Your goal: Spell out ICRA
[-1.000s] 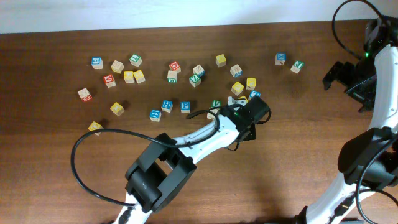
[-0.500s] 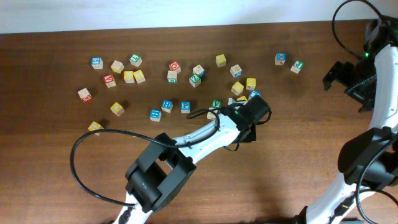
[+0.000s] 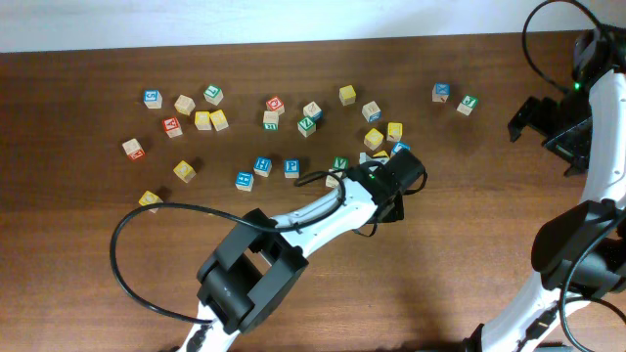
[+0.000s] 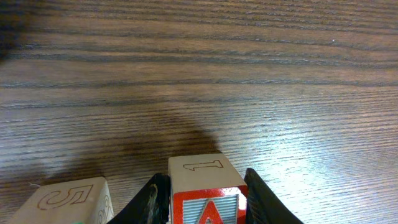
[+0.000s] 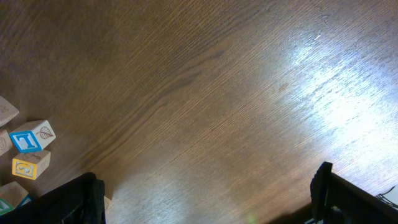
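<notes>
Near the middle of the table (image 4: 249,74), a red-framed wooden cube (image 4: 200,171) stands closely between the jaws of the left gripper (image 4: 204,198) (whether it is pinched cannot be told); the right gripper (image 5: 205,199) is spread wide; the cube is judged light, rigid and smooth, best gripped on opposite flat sides; "A" is read on its side, "1" on top; "5" is read on a neighbouring cube (image 4: 62,199).
</notes>
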